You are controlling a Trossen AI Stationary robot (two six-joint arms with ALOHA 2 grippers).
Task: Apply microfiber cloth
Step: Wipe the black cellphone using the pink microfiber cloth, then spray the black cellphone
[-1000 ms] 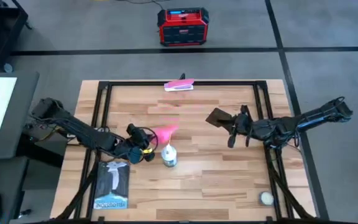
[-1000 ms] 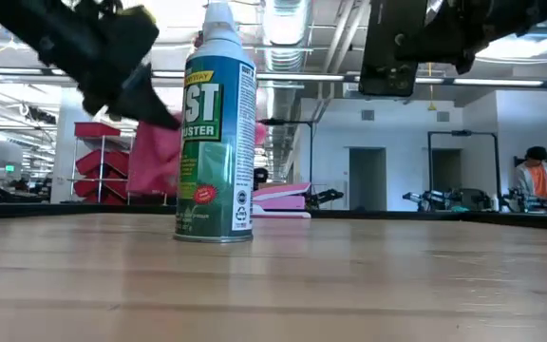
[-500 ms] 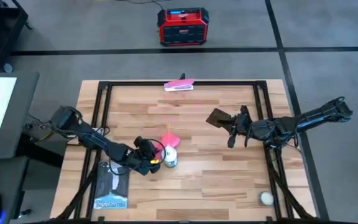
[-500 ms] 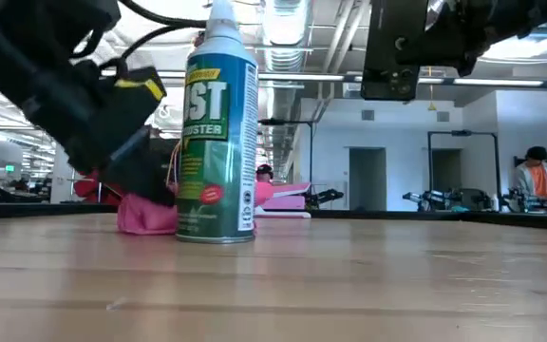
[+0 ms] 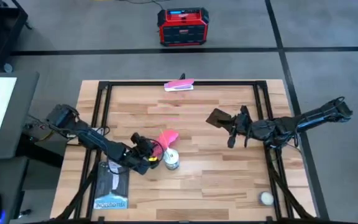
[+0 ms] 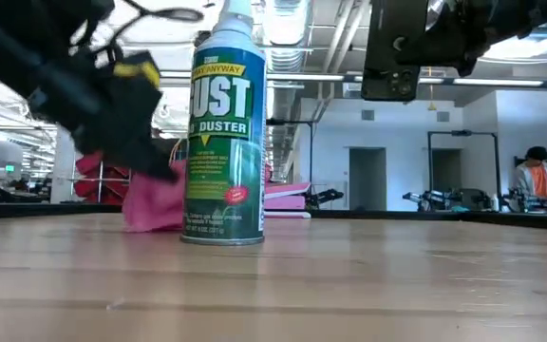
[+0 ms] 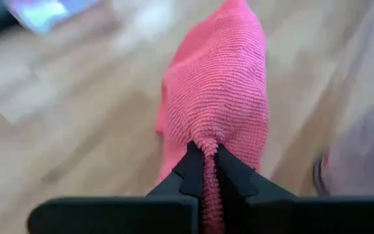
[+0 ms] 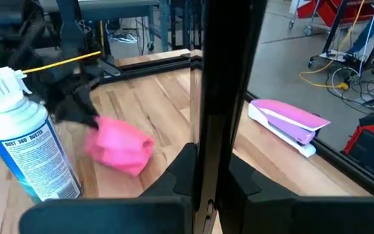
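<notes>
One bright pink microfiber cloth (image 5: pixel 168 137) lies bunched near the middle of the wooden table (image 5: pixel 216 180), close to one green-and-white duster spray can (image 5: pixel 171 160) standing upright. The left gripper (image 7: pixel 204 170) pinches a fold of the cloth between closed fingers. The right gripper (image 5: pixel 230 128) hovers toward the right edge, clamped on a thin black phone (one only). One pink-and-white stapler (image 5: pixel 179 85) sits at the far edge.

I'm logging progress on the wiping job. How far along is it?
Done: the left gripper is shut on the microfiber cloth, which is low beside the duster can. In hand: the right gripper holds the thin black phone up off the table. Left: cloth and phone are apart, so no wiping shows yet.
</notes>
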